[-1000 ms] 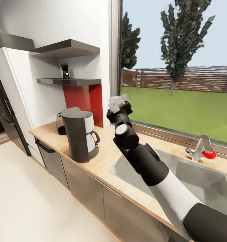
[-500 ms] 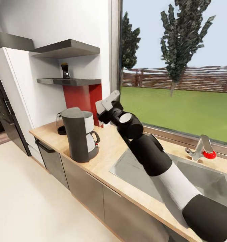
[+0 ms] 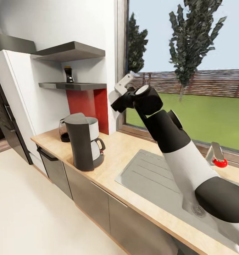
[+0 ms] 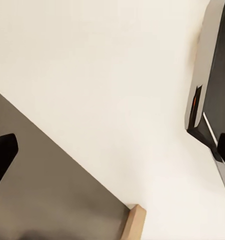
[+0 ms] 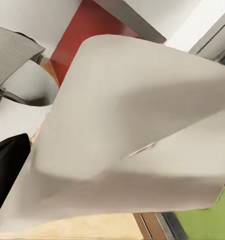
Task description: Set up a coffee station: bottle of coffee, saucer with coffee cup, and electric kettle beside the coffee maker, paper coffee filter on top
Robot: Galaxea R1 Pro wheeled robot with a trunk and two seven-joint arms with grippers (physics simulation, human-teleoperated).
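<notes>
The right gripper (image 3: 122, 88) closes on a paper coffee filter (image 5: 137, 135) above the countertop (image 3: 112, 166); so light a sheet could slip free or miss the coffee maker (image 3: 83, 141) below (its top looks bare). Farther back, the bottle of coffee (image 3: 68, 74) stands on the kitchen shelf (image 3: 73, 85), contents unclear.

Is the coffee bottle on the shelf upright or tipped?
Upright: the bottle stands on the shelf, cap up.

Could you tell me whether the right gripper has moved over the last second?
Yes: the right gripper, holding the paper coffee filter, has risen against the window frame.
</notes>
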